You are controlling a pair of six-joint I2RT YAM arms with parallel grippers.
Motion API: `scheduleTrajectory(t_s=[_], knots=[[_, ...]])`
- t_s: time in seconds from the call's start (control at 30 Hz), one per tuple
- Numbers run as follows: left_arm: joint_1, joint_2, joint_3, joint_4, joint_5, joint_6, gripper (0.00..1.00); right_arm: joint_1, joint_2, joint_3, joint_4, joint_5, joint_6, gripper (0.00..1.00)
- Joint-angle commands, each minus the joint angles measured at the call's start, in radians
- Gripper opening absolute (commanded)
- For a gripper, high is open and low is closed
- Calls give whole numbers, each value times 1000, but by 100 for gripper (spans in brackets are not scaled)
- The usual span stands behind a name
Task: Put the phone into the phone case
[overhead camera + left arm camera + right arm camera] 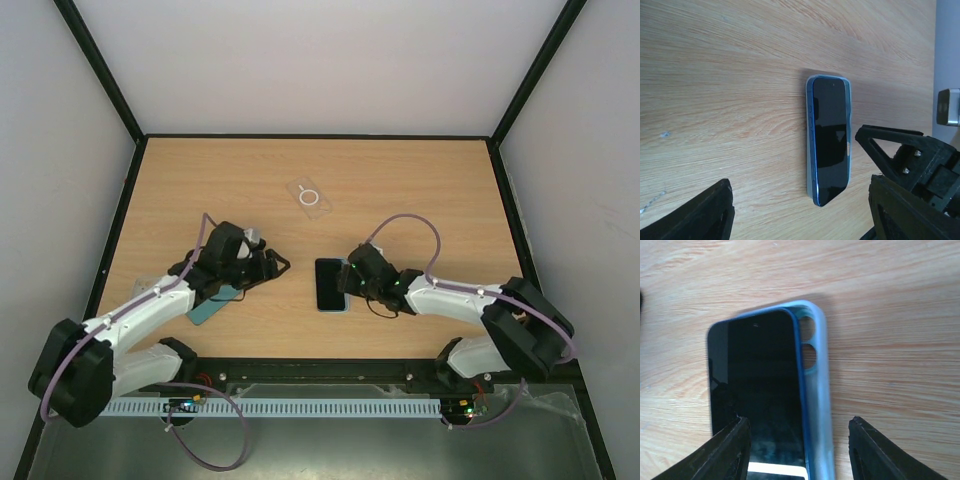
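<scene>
Phone (331, 284), screen up, long axis near-to-far, lying skewed atop light-blue phone case (817, 390), near middle of table (420, 190); right gripper (348, 278), jaws wide, is over its right edge, closer than left gripper (272, 266), likewise wide.

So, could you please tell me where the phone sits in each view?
Top external: phone at centre, just left of the right gripper.
Left wrist: right of centre, long side vertical.
Right wrist: left of centre, running off the bottom edge.
Shared landmark: the light-blue case under it.
</scene>
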Motion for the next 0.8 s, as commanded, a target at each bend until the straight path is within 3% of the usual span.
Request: scheduleTrajectory(t_s=[0.0, 0.5, 0.77], knots=[[-21, 50, -1, 75, -22, -41, 72, -18, 42, -40, 71, -52, -16, 53], [-26, 88, -29, 88, -45, -45, 56, 10, 228, 22, 220, -241, -49, 38], [-47, 145, -60, 195, 2, -24, 51, 27, 232, 29, 230, -165, -25, 39]])
